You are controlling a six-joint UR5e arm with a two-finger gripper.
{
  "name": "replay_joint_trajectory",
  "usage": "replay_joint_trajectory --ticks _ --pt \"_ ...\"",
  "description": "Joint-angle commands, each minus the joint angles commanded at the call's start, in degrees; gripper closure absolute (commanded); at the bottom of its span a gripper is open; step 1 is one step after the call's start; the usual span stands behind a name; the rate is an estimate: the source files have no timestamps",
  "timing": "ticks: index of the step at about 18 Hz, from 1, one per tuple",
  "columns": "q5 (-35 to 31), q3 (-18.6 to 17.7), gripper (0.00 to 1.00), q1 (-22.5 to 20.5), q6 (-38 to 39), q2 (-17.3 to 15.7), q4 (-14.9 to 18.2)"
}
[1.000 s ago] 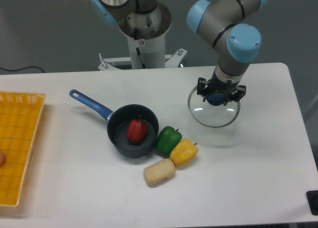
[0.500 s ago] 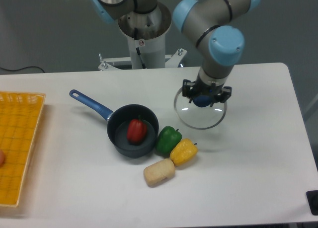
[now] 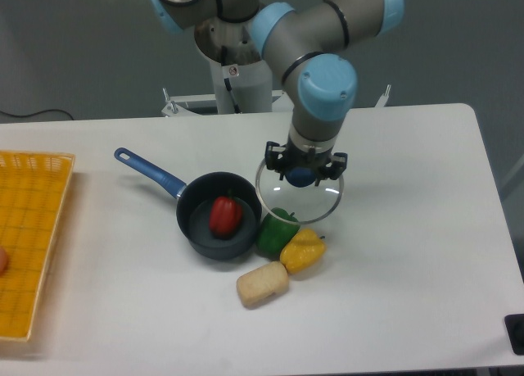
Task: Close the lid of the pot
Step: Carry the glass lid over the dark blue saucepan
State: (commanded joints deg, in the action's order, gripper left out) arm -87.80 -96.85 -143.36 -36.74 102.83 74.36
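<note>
The dark blue pot (image 3: 205, 237) sits at the table's middle, its bright-blue handle (image 3: 150, 172) pointing back left. A red pepper (image 3: 225, 215) lies inside it, and the pot is uncovered. My gripper (image 3: 302, 174) is shut on the blue knob of the clear glass lid (image 3: 315, 206) and holds it in the air. The lid hangs just right of the pot, over the green pepper (image 3: 273, 234), with its left rim near the pot's right edge.
A yellow pepper (image 3: 302, 251) and a beige block (image 3: 262, 284) lie in front and to the right of the pot, touching the green pepper. A yellow basket (image 3: 37, 188) stands at the left edge. The robot's base (image 3: 237, 56) rises behind the table.
My gripper has carried the lid to the left, from the table's right half to just beside the pot. The pot and the peppers have not moved.
</note>
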Motion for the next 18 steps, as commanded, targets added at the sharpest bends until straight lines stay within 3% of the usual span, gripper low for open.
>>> replay_joint_trajectory --ticks 18 --pt "2.63 -1.05 0.37 10.02 8.08 0.62 -4.84"
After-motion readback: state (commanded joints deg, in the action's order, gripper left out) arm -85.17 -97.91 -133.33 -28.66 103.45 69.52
